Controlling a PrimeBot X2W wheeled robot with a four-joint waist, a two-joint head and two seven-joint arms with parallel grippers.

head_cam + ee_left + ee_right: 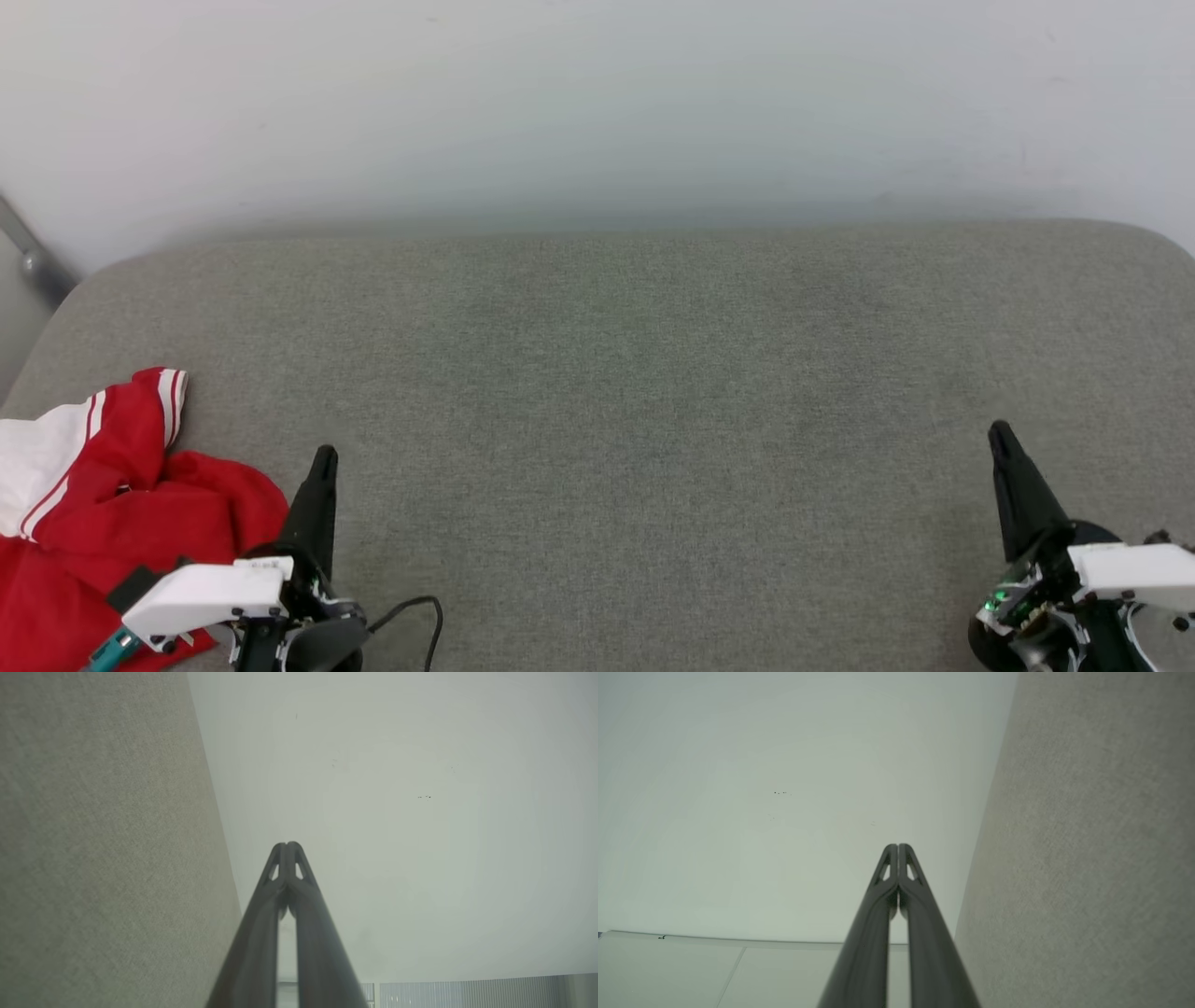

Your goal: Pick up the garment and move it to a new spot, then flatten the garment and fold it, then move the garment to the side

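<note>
**Surface and room.** The worktop (616, 373) is covered in grey woven fabric with a fine, even grain. Its far corners are rounded. A plain, pale wall (597, 103) rises directly behind its far edge, matt and unmarked apart from a few small dark specks. At the far left, a grey metal tube (33, 257) runs diagonally past the corner of the worktop. In the left wrist view, a white ribbed panel (467, 994) lies beyond the wall; it may be a slatted blind, but the view is too soft to confirm.

**Garment.** The garment (103, 504) lies crumpled at the near left corner of the worktop. It is soft red cloth in loose folds, with a white sleeve and a red-and-white striped band turned uppermost.

**Grippers.** The left gripper (324, 459) is just right of the garment, over bare fabric. Its jaws are pressed together and hold nothing. The right gripper (999, 431) is at the near right, well apart from the garment, with its jaws likewise pressed together and holding nothing. The fingers (864, 952) are long, dark and tapered, with small triangular cut-outs near the tips. A black cable (425, 611) loops beside the left wrist.
</note>
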